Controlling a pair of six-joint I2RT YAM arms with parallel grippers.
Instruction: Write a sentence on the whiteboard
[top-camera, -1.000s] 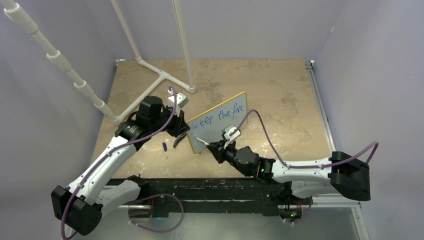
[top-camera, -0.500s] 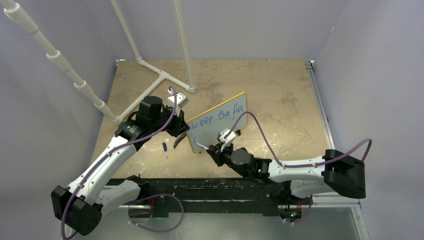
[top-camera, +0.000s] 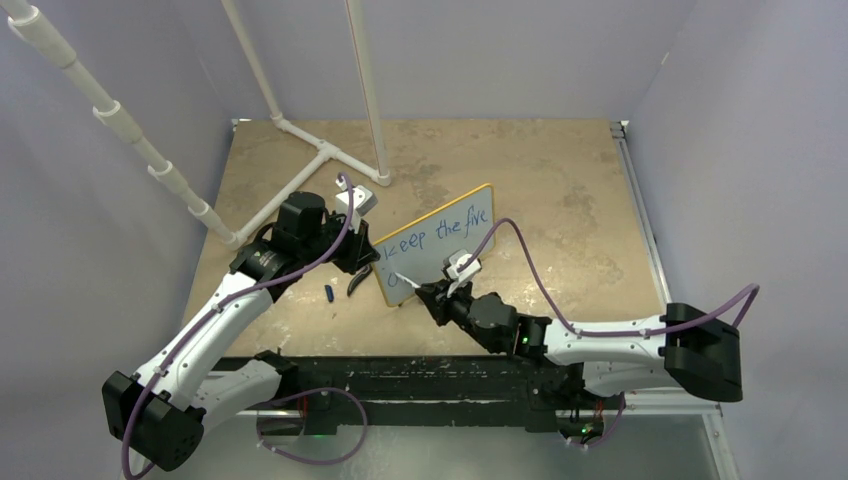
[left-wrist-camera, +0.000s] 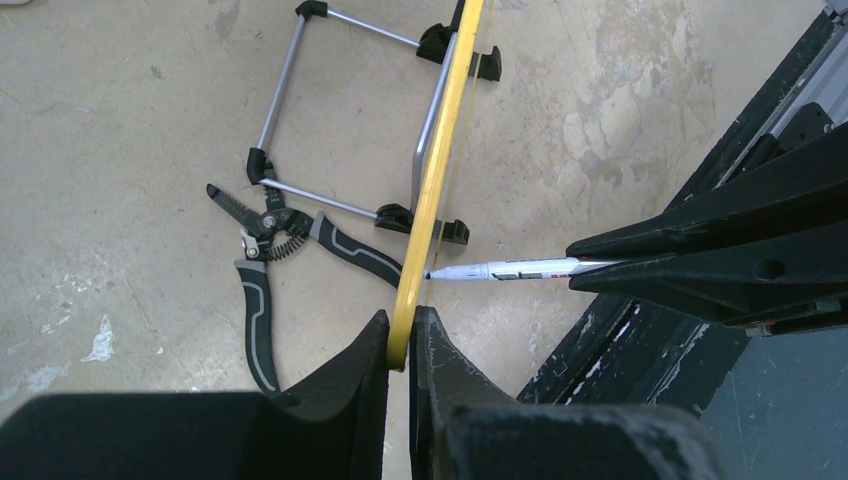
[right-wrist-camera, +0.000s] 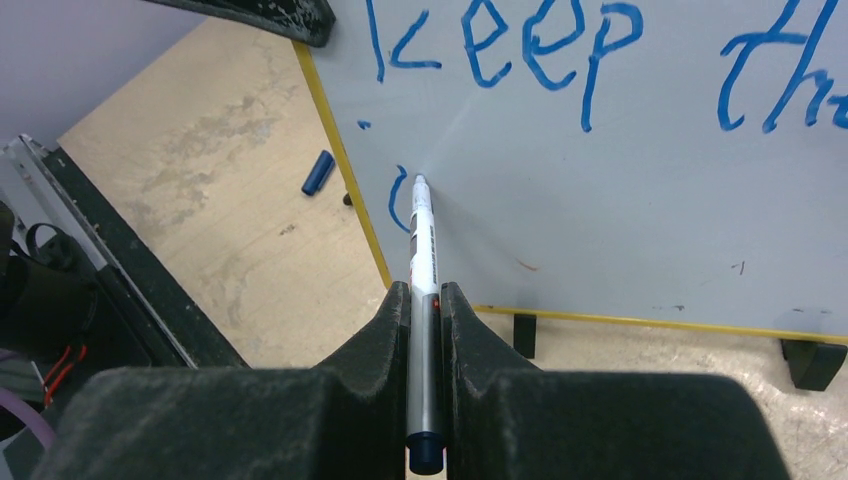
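Observation:
The whiteboard (top-camera: 455, 252) stands tilted mid-table, its yellow frame edge-on in the left wrist view (left-wrist-camera: 440, 170). The sentence (top-camera: 440, 230) reads "keep the five" in blue on the top line. The word "keep" shows in the right wrist view (right-wrist-camera: 500, 45). My left gripper (top-camera: 368, 262) is shut on the board's left frame edge (left-wrist-camera: 400, 325). My right gripper (top-camera: 428, 296) is shut on a white marker (right-wrist-camera: 421, 250). The marker's tip touches the board's lower left beside a short curved blue stroke (right-wrist-camera: 397, 200).
Black-handled pliers (left-wrist-camera: 260, 260) and a blue marker cap (top-camera: 329, 293) lie on the table left of the board. A metal wire stand (left-wrist-camera: 330, 110) is behind the board. A white pipe frame (top-camera: 320, 150) stands at the back left. A black rail (top-camera: 420, 375) runs along the near edge.
My right gripper dipped down-left with the marker and came back up. A curved blue stroke now starts the second line. The left gripper has not moved.

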